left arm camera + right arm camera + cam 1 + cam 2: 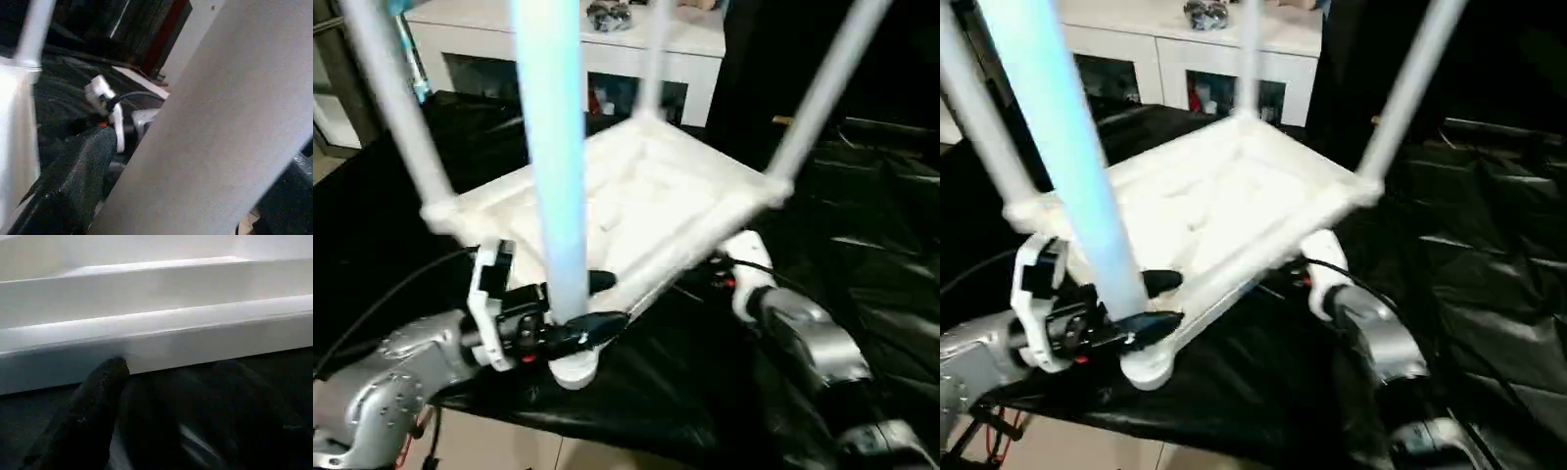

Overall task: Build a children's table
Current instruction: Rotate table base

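Black sheeting (862, 294) covers the work surface before a white cabinet (607, 59). Upside down on it, the tabletop (636, 211) carries four legs; the left gripper (578, 308) clasps the nearest leg (553, 157), the right gripper (161, 382) spread under the tabletop's edge.

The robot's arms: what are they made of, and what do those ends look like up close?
Both forearms look like rounded silver metal shells. The left tool has a white plastic bracket, a small red spot and two black pointed fingers, whose surface looks grainy in the left wrist view. Thin black cables run along each arm. The right arm ends in a white wrist piece, also with a red spot.
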